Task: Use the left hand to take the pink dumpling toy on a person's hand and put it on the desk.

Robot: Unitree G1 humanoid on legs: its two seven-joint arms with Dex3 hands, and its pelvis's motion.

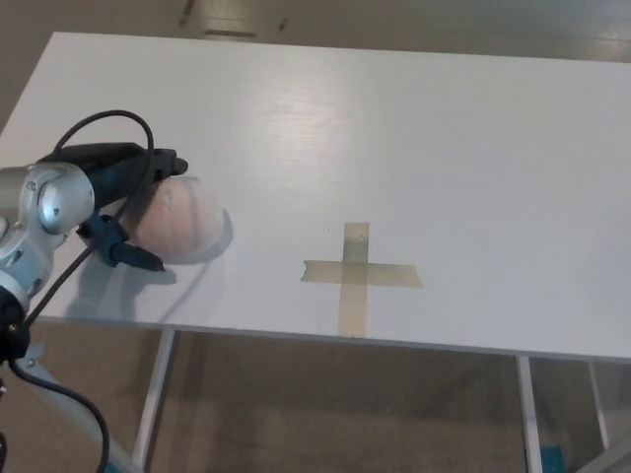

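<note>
At nine o'clock on the white desk [414, 138], the left hand [123, 197] cups the pink dumpling toy [177, 221] — fingers spread open around it, toy low over or touching the top. Best keep the fingers spread and lift straight away so it doesn't roll. A tape cross [357, 276] lies at five o'clock — well apart. Brown floor [325, 404] surrounds the desk.

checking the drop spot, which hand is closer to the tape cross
Left. The left hand, around the pink dumpling toy, is left of the tape cross. The right hand is not in view.
</note>
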